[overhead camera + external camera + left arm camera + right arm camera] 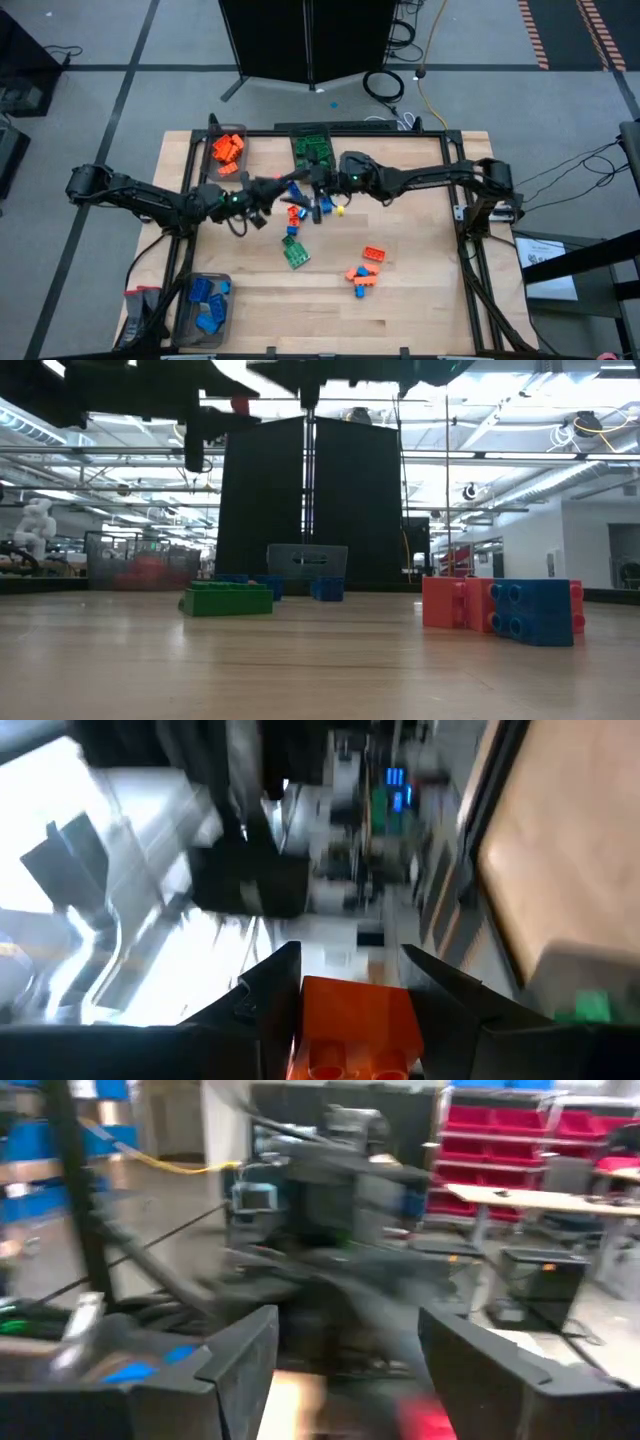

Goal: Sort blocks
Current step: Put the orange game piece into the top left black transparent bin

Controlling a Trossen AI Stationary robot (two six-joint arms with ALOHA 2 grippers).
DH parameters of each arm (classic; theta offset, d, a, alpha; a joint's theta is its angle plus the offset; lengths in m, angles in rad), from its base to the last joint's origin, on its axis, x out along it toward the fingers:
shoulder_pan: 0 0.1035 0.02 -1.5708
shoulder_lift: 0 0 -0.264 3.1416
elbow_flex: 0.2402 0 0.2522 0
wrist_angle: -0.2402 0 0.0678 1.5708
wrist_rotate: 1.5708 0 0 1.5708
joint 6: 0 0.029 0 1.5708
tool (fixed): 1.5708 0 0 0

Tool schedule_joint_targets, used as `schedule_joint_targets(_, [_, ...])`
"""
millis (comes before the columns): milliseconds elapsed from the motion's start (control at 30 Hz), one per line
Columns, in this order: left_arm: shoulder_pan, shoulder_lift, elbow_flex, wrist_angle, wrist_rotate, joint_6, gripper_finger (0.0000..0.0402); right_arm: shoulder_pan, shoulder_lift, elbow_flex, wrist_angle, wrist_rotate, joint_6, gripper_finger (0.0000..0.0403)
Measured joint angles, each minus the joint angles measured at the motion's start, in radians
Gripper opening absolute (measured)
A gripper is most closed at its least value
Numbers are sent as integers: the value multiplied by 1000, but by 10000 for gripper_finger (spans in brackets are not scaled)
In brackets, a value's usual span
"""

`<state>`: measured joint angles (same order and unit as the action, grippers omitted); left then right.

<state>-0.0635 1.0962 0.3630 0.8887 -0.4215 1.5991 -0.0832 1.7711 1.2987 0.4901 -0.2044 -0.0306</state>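
My left gripper (350, 982) is closed on an orange block (355, 1028). In my left wrist view the block sits squarely between my two dark fingers (262, 992), touching both, with its studs facing the camera. Its lower part is cut off by the picture's edge. From above, this gripper (270, 188) hangs over the middle of the table (430, 300), near the orange bin (226, 152), but the block itself is too small to pick out there.

My right gripper (345, 1350) stands open with nothing between its fingers. The view past them is smeared by motion; I can only make out a red smudge and a pale patch below. From above, this gripper (318, 192) sits just beside my left one, over a small cluster of blue and orange blocks (297, 207), partly hidden under both arms.

Other blocks lie apart on the table: a green block (295, 252) nearer the front, and an orange and blue group (365, 268) to its right. The green bin (312, 148) at the back holds green blocks, and the blue bin (204, 305) at the front left holds blue ones.

In the low view, the green block (227, 598) and an orange-and-blue pair (500, 608) rest on the wood, and both arms are only dark shapes cut off along the top.
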Motion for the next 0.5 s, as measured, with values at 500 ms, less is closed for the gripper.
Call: schedule_joint_targets(500, [181, -2, -20, -51, -493, -507, 159, 24, -245, 0, -443, 20, -39, 221])
